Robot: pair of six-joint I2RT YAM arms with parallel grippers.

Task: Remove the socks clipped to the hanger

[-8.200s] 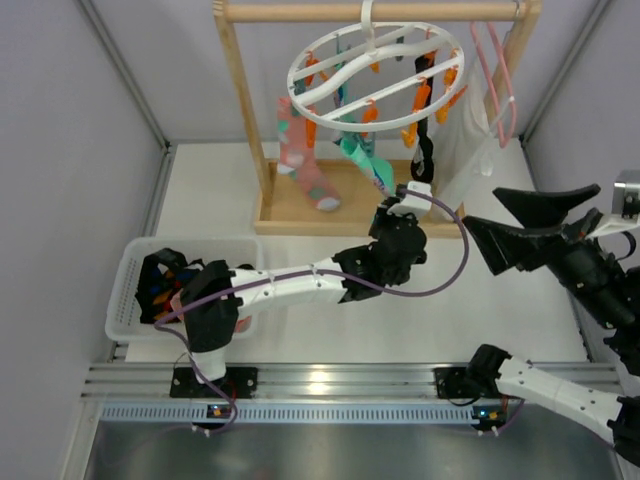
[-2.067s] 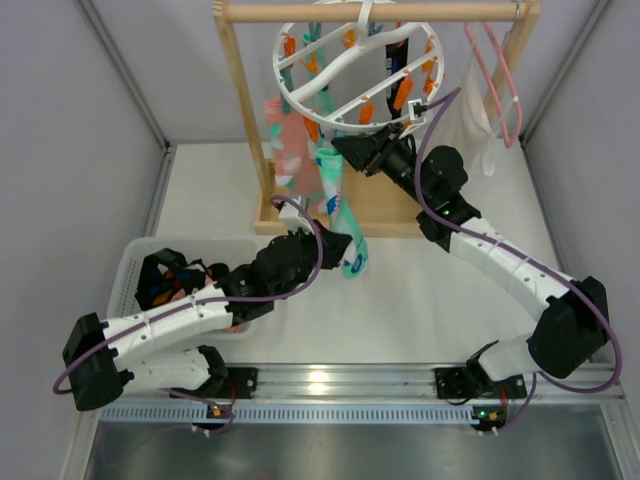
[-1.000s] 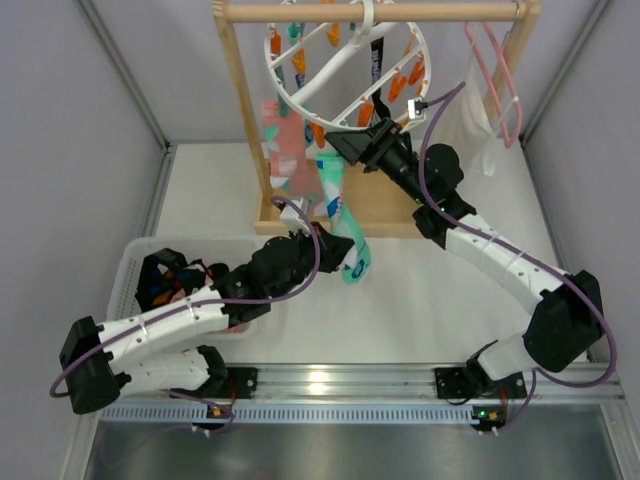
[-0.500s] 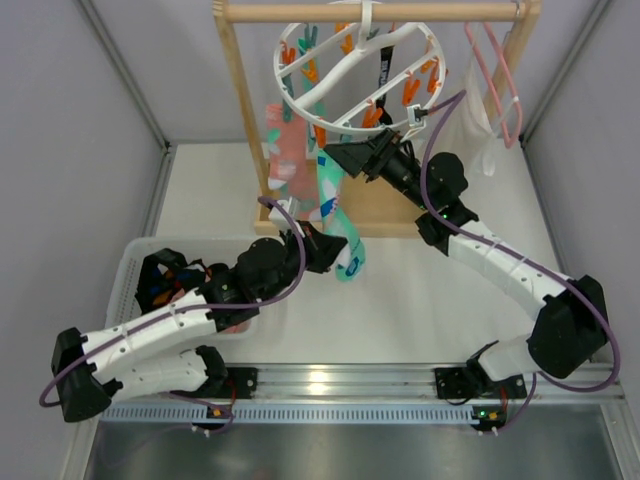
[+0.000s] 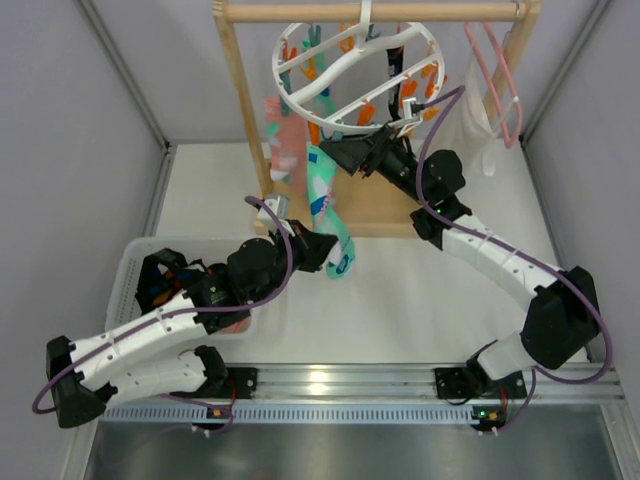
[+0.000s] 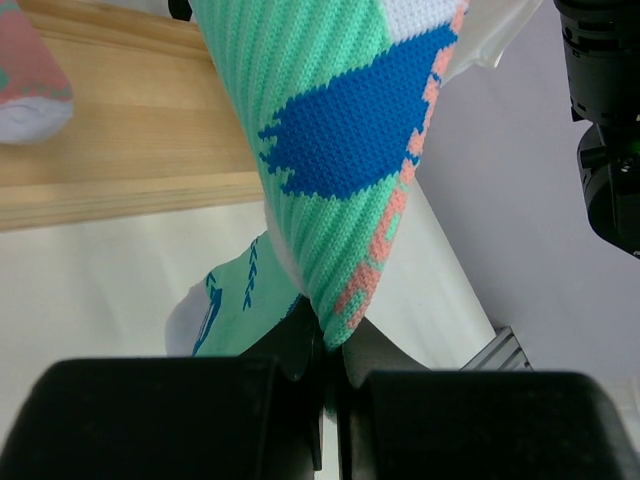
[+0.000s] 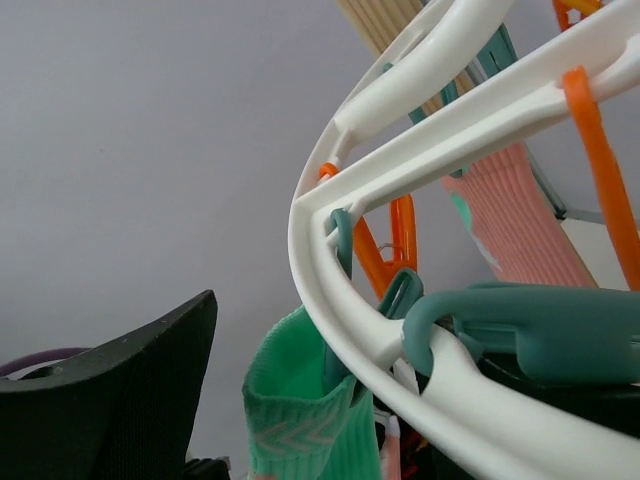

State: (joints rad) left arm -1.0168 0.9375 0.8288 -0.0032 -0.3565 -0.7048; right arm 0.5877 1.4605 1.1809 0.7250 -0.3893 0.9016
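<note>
**Hidden or unclear**
- Of the right gripper [image 5: 342, 153], the right wrist view shows only one black finger [image 7: 130, 390] whole. The other sits behind a teal clip [image 7: 520, 328]. The jaws stand wide to either side of the hanger [image 5: 352, 75] rim and grip nothing.
- The left gripper [image 6: 325, 345] is pinched tight on the lower edge of the mint sock [image 6: 340, 130], with its tips buried in the fabric.
- The hanger's hook runs out of the top of the overhead view.
- The orange and teal clips overlap too much to count.
- The basket [image 5: 125, 290] holds a dark heap with orange patches. The number of pieces cannot be read.
- A black strip [image 5: 393, 62] shows through the ring, too small to tell what it is.

**Counted**
- Hanger, white ring: 1. It hangs on the wooden rack [image 5: 243, 110] at the far edge of the table [image 5: 430, 330].
- Mint sock with blue and salmon pattern: 1. The cuff is clipped at the ring's near rim, and the foot is drawn down over the rack's base to the left gripper.
- Salmon sock [image 5: 283, 150]: 1. It is clipped to the ring and hangs just beside the rack's left post.
- Pink wire hanger [image 5: 497, 75]: 1. It is at the rack's right end, with a white cloth [image 5: 468, 130] beside it.
- Basket: 1. It sits at the table's left edge, towards the near side.
</note>
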